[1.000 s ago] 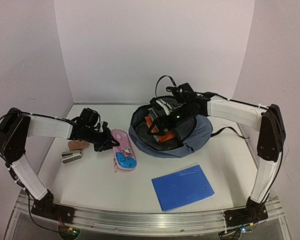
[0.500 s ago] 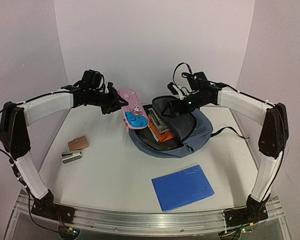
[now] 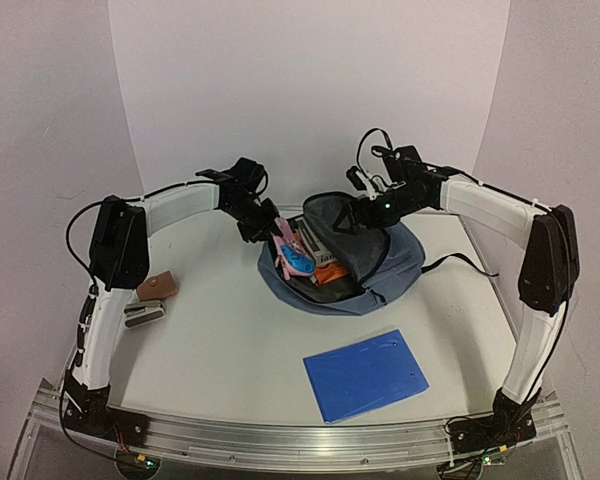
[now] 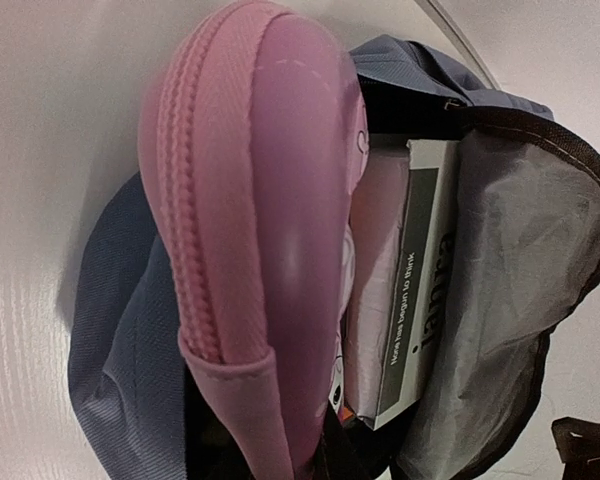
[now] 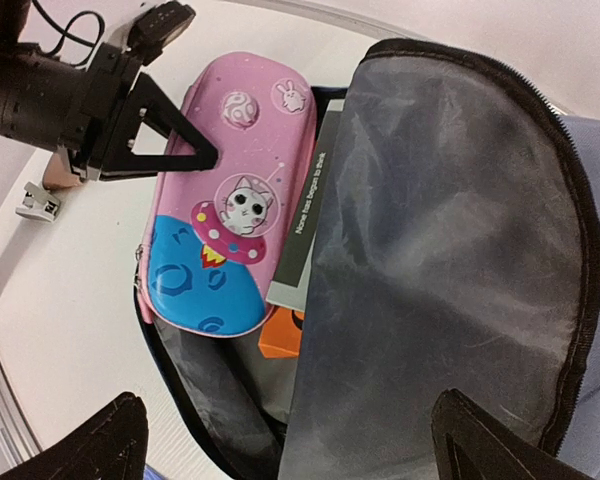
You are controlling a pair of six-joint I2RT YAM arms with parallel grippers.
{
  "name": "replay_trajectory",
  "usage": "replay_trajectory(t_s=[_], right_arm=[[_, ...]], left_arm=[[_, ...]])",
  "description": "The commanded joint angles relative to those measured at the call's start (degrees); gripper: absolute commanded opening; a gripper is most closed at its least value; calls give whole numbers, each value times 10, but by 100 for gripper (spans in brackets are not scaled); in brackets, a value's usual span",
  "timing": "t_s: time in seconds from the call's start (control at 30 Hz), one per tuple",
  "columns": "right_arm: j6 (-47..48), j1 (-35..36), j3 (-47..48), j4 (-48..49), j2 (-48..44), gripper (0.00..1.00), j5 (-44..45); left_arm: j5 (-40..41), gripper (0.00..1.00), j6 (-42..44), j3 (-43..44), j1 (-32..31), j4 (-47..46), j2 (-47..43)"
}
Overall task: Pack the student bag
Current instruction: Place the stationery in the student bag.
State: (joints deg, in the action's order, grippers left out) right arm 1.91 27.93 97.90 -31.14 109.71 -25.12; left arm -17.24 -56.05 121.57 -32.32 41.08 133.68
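The slate-blue student bag (image 3: 395,262) lies open at the back middle of the table, grey lining showing. My left gripper (image 3: 276,230) is shut on the top edge of a pink-and-blue pencil case (image 3: 292,252) and holds it upright in the bag's left opening. The case fills the left wrist view (image 4: 270,230), next to a grey-spined book (image 4: 420,300). My right gripper (image 3: 365,208) is at the raised bag flap (image 5: 450,250). Its fingers (image 5: 100,445) stand wide apart with the flap's lining between them. The right wrist view shows the case (image 5: 230,220) and the left gripper (image 5: 195,158).
A bright-blue folder (image 3: 365,373) lies at the front right. A brown pouch (image 3: 157,286) and a small grey stapler-like item (image 3: 143,315) lie at the left. An orange book (image 3: 330,272) sits inside the bag. A black strap (image 3: 460,264) trails right of the bag.
My left gripper lifted the pencil case off the table and carried it right into the bag's opening. My right gripper shifted near the raised bag flap.
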Motion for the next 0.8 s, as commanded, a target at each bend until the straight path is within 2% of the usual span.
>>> replay_trajectory(t_s=[0.0, 0.17, 0.4, 0.5, 0.77], right_arm=[[-1, 2, -4, 2, -11, 98, 0], [-1, 2, -3, 2, -9, 98, -3], [-8, 3, 5, 2, 2, 98, -19], [-13, 3, 12, 2, 9, 98, -26], [-15, 20, 21, 3, 16, 98, -37]], left_arm=[[38, 0, 1, 91, -14, 85, 38], [49, 1, 21, 152, -36, 133, 63], [70, 2, -10, 109, -47, 153, 44], [84, 20, -23, 112, -47, 161, 51], [99, 52, -16, 151, -47, 204, 45]])
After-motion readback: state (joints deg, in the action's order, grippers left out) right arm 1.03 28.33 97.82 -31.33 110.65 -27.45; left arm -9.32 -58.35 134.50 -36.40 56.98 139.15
